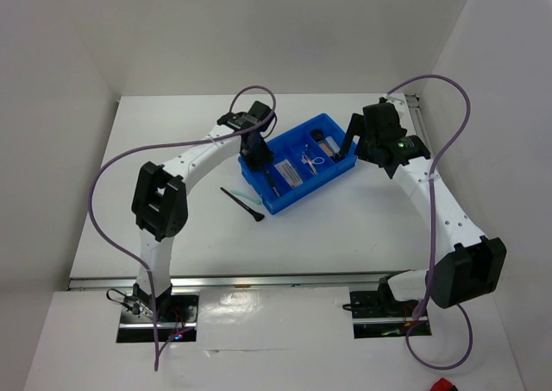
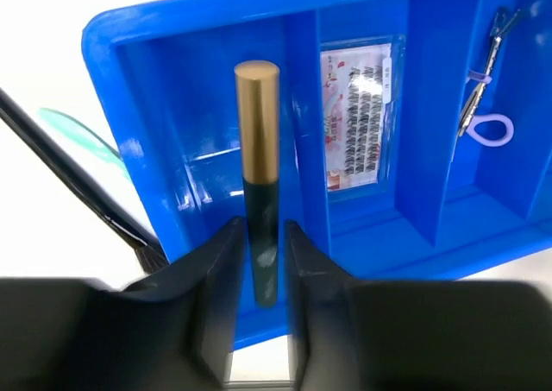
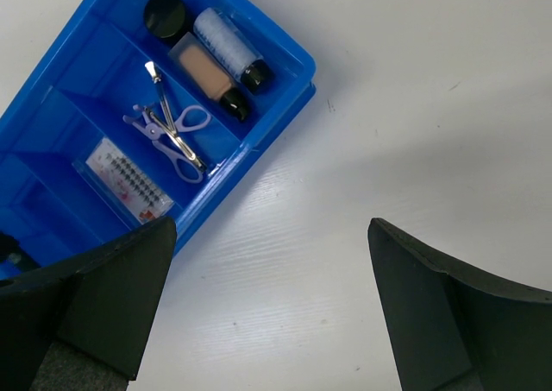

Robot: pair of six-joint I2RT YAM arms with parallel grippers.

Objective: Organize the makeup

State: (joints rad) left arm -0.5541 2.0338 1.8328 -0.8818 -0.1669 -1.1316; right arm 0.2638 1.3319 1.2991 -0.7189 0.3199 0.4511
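While top view hides the left jaw tips, blue tray (image 1: 285, 203) sits under left jaws and just beside right jaws; black brush (image 1: 241, 203) lies on worktop (image 1: 345, 227) outside the tray, left of left jaws.

Left wrist: jaws narrow, opening around dark lower body of gold-capped tube (image 2: 259, 149), cap pointing ahead of jaws over a tray slot. Lash card (image 2: 358, 115) is one slot to the right. Tube looks light, rigid, glossy, so probably slippery. Best hold is mid-body, not the cap.

Right wrist: jaws wide, nothing between, bare worktop below. Round jar (image 3: 165, 15) and beige tube (image 3: 207, 76) lie ahead-left, in tray.
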